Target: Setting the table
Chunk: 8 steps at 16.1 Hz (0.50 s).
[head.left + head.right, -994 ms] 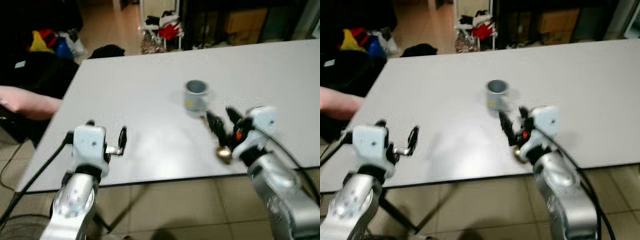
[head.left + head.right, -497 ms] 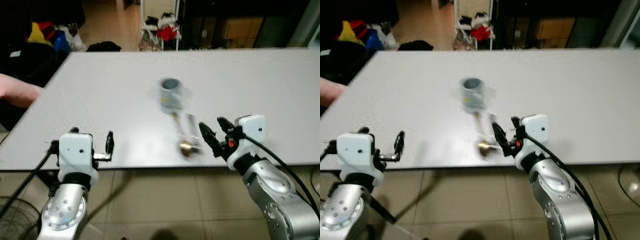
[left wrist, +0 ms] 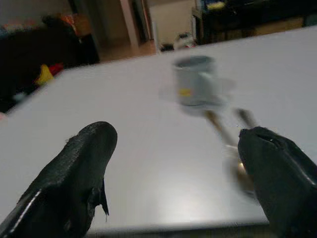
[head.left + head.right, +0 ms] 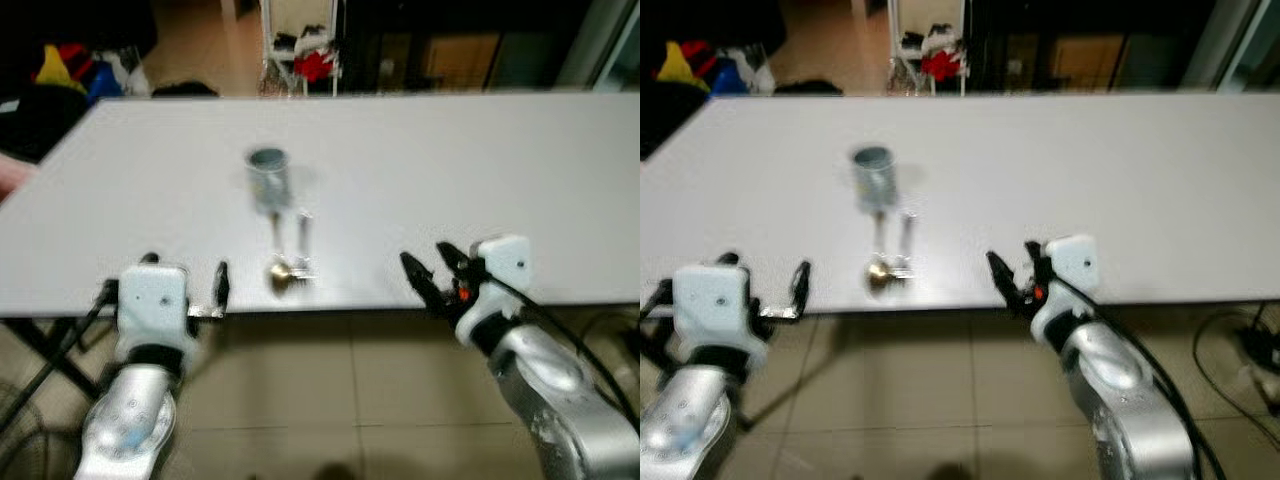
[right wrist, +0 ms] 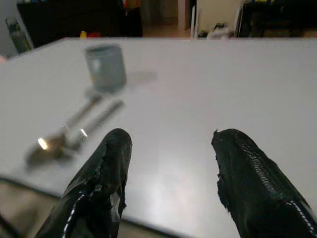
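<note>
A long white table (image 4: 480, 170) stretches across in front of the robot, and the picture is a little blurred. On it, toward the robot's left of centre, stands a small grey cup (image 4: 267, 178) with a yellow mark on its side, upright and empty as far as I can see. Just in front of the cup lie two pieces of cutlery side by side, a gold-bowled spoon (image 4: 281, 268) with its bowl near the table's front edge, and a silvery piece (image 4: 303, 240) beside it that is too blurred to name. The left gripper (image 3: 176, 163) hangs at the table's near edge, its black fingers spread wide with nothing between them. The right gripper (image 5: 168, 168) hovers at the same edge further right, well apart from the spoon, fingers likewise held apart and empty. Tiled floor (image 4: 350, 400) shows below.
</note>
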Available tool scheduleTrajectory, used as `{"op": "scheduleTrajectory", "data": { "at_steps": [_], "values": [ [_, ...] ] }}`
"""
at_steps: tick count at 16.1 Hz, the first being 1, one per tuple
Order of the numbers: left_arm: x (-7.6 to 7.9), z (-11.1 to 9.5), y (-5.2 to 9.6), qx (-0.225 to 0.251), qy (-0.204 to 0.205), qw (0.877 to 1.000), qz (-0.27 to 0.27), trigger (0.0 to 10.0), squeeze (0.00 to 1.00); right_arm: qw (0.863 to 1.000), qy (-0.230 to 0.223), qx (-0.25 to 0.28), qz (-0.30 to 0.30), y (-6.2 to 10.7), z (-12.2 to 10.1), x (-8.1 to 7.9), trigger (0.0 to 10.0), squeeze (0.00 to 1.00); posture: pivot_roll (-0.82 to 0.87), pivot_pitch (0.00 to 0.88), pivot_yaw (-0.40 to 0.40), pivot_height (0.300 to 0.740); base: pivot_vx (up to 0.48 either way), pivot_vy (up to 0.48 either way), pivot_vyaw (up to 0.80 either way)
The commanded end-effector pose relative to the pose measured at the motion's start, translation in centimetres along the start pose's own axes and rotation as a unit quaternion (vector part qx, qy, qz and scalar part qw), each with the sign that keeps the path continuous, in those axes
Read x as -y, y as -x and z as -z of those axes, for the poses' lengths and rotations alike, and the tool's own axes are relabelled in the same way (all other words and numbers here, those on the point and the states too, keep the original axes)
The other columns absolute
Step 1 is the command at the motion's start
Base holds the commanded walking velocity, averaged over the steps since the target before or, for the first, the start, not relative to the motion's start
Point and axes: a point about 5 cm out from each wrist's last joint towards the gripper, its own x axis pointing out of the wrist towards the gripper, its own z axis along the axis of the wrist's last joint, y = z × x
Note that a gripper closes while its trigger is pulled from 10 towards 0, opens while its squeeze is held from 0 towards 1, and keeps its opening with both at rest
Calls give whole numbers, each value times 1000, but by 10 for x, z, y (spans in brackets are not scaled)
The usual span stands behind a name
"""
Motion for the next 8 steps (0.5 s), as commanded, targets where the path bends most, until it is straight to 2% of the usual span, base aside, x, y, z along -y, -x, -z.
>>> {"op": "scheduleTrajectory", "data": {
  "at_steps": [1, 3, 5, 8],
  "values": [
    [-4, -2, 0, 2, -10, 1000, -4, 10000, 655, 1000, 0, 9, -22, -1, -5, -6, 10000, 0, -67, 0, 80, 740, 0, -424, 800],
    [-5, -2, 2, 5, -1, 1000, -4, 10000, 588, 999, -1, 12, -31, -1, -6, -8, 10000, 0, -64, 0, 77, 740, 0, 0, 800],
    [-6, -3, 3, 7, -23, 1000, 6, 10000, 529, 999, -1, 19, -38, -1, -7, -9, 10000, 0, -57, 0, 74, 740, 0, 0, 800],
    [-5, -4, 2, 9, -27, 1000, 12, 10000, 439, 999, -8, 22, -39, -1, -8, -10, 10000, 0, -57, 0, 81, 740, 0, 0, 800]
  ]
}}
